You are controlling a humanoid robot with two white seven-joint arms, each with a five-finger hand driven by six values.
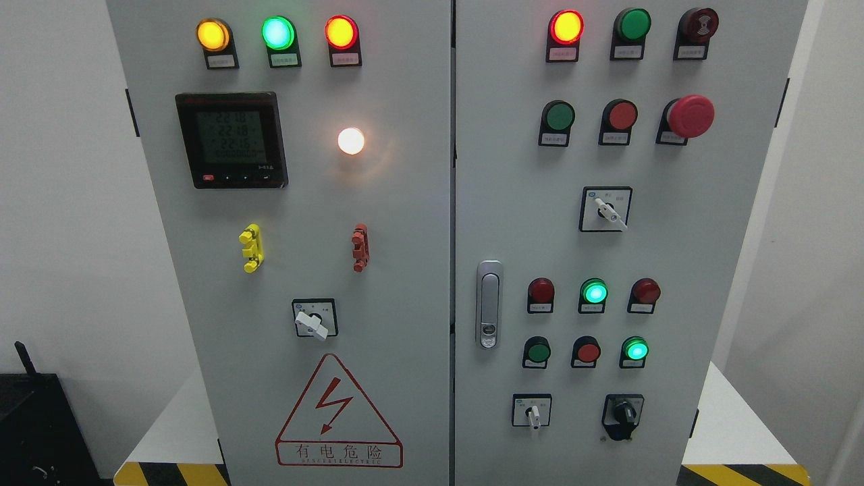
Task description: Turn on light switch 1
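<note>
Head view shows neither hand, only the grey cabinet (405, 270). White rotary switch (314, 324) sits on its left door under a glowing white lamp (351, 140); below, the warning triangle (337, 412) reads "有电危险".

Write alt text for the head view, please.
A grey two-door electrical cabinet fills the view, with lit indicator lamps, a white lit bulb, a digital meter, rotary switches and a red emergency stop button. No robot hand is visible.
</note>
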